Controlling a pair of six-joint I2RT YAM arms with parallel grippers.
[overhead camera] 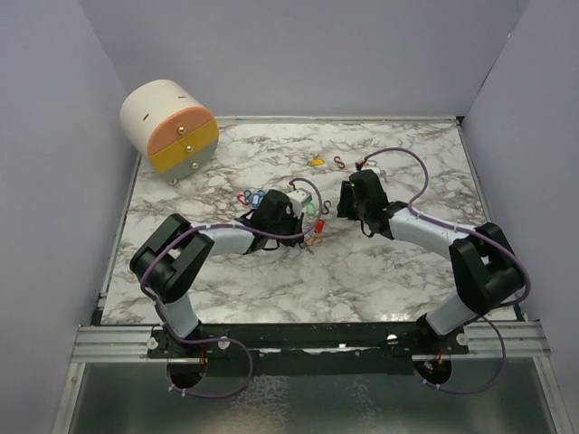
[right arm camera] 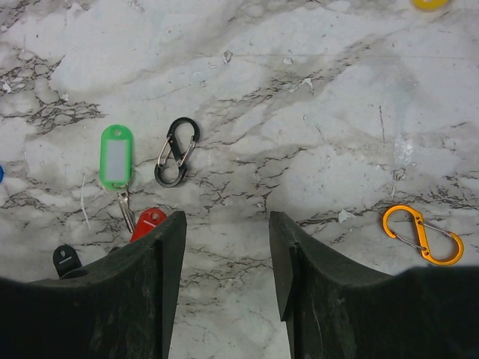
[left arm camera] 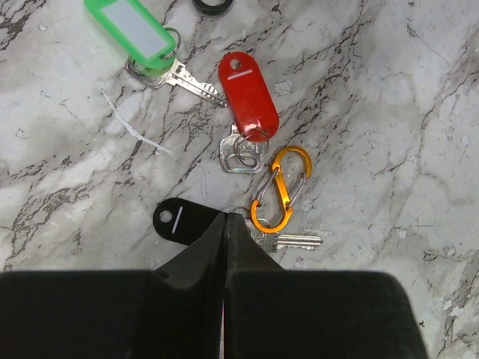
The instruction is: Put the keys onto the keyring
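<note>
In the left wrist view several keys lie on the marble: a green tag (left arm camera: 133, 31) with its metal key, a red tag (left arm camera: 248, 95) and a black tag (left arm camera: 183, 222) with a silver key (left arm camera: 293, 241). An orange S-shaped keyring clip (left arm camera: 281, 190) lies with its lower loop against that key's ring. My left gripper (left arm camera: 226, 218) is shut, its tips over the join between black tag and key; whether they pinch anything is hidden. My right gripper (right arm camera: 227, 224) hangs open above bare marble, right of the green tag (right arm camera: 116, 155) and a black clip (right arm camera: 177, 152).
Another orange clip (right arm camera: 423, 234) lies right of the right gripper. A yellow tag (overhead camera: 316, 162) and a red clip (overhead camera: 339, 163) sit farther back, blue and red pieces (overhead camera: 251, 196) to the left. A round drawer box (overhead camera: 170, 126) stands at the back left corner.
</note>
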